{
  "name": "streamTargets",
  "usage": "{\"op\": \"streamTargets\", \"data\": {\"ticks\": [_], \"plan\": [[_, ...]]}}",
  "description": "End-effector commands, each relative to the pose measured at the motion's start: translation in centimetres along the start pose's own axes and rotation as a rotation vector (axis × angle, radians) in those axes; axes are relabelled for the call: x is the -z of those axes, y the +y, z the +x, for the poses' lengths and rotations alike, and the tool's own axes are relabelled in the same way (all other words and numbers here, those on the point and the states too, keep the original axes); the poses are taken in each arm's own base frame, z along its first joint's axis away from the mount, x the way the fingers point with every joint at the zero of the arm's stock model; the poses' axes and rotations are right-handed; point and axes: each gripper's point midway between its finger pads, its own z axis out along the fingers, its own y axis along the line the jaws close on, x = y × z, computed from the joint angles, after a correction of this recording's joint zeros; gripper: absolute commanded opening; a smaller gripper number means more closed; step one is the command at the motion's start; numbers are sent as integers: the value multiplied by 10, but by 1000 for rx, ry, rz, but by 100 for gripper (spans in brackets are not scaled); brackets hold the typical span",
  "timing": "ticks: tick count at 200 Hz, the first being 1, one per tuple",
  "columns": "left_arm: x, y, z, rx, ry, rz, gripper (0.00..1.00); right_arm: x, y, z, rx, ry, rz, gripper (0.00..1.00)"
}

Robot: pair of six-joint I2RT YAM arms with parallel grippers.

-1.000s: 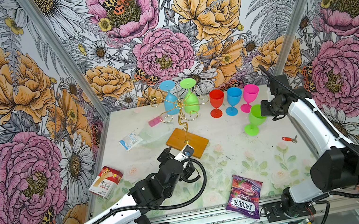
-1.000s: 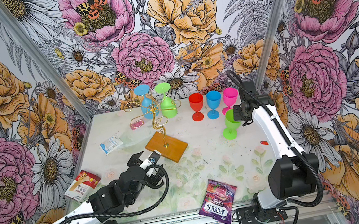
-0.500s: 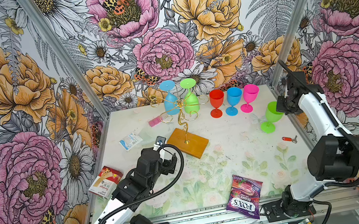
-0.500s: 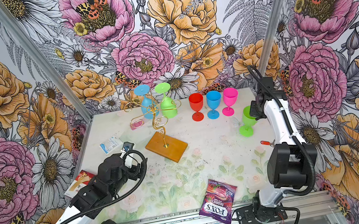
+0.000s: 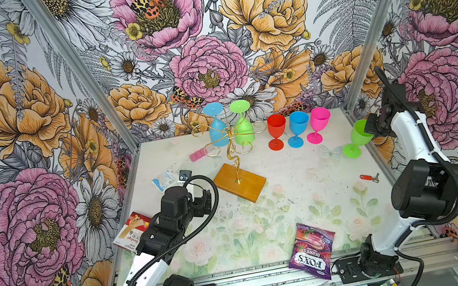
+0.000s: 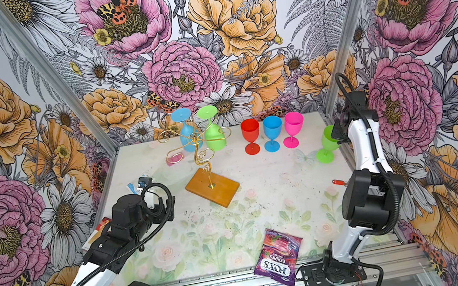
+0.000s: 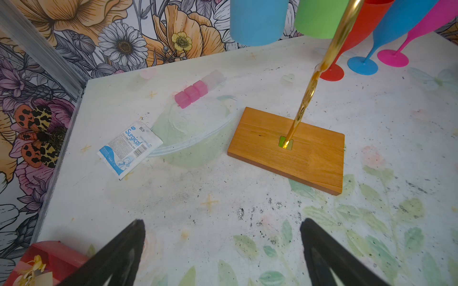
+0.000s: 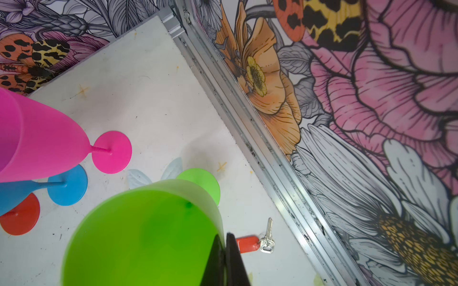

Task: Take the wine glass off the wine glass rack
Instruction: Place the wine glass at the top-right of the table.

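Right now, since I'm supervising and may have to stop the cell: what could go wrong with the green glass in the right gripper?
1. The right gripper pinches only the rim of the green glass, which is tilted; it could slip or topple on release.
2. The key lies on the table nearby; a foot set on it might rock.

left arm: white links, black joints, black corrugated cable | right arm: same white-black build, looped black hose | left gripper: black tapered fingers
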Motion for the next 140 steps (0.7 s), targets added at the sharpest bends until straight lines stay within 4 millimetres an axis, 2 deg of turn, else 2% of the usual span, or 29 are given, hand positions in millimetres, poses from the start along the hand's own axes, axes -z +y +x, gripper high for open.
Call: {"op": "streamTargets", "data": {"ticks": [1,75,140], "plan": [[6,-1,-15,42,-46,27,99,-4,12,-27,-20,-59,-46,0],[7,7,-15,62,-53,-8,99,-34,27,-75,-30,-102,-73,0],[10,18,-13,78,-64,-59,99,-57,49,-91,9,-109,-98,0]]}}
